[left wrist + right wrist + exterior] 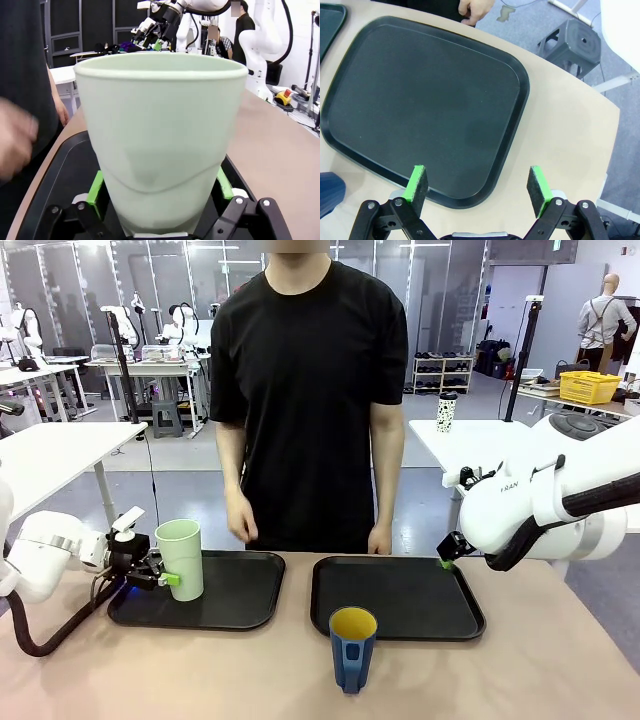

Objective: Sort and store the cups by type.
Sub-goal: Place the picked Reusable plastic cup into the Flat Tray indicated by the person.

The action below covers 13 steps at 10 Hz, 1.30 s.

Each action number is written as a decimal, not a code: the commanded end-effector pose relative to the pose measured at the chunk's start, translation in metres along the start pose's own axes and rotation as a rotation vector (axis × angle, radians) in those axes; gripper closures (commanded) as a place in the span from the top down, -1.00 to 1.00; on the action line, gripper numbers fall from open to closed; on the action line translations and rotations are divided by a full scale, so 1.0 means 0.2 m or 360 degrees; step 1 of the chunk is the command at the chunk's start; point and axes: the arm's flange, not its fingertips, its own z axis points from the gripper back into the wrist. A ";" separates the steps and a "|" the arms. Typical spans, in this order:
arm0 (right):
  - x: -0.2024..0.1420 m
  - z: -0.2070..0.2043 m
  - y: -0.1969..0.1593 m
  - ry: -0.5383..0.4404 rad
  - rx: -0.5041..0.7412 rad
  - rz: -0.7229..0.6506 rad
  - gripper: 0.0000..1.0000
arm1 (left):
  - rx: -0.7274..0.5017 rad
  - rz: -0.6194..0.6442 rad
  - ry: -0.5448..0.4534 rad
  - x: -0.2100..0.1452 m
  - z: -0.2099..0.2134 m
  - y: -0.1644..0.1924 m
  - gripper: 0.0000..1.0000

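The green tumbler [181, 558] stands upright near the middle of the left tray [240, 602]. I cannot tell whether its base rests on the tray or hangs just above it. It looks like light, stiff plastic with a smooth, slippery wall that tapers toward the base. A squeeze low down could therefore let it creep upward out of the grip, and I'd judge a hold nearer mid-height safer. The left claw [160, 575] is open around it near the bottom, with one green pad [95, 187] on each side of the wall. That arm lies low and nearly level, reaching in from 9 o'clock.

The blue cup [352, 645] (yellow inside) sits on the bare table at about 7 o'clock of the right tray [400, 615], just beside its near edge. Its handle points toward the robot. It is probably a little heavier than the tumbler, and a pinch across the body would likely be steadier than one on the handle.

The right claw [479, 185] hovers over the 4 o'clock corner of the right tray, pointing down with its fingers wide apart and nothing between them. The person's hand [240, 525] hangs at the far edge, apart from both cups.
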 end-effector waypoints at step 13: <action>0.00 0.00 -0.01 -0.0012 0.0001 -0.0008 1.00 | 0.0572 0.0064 0.0657 0.41 0.41 -0.54 1.00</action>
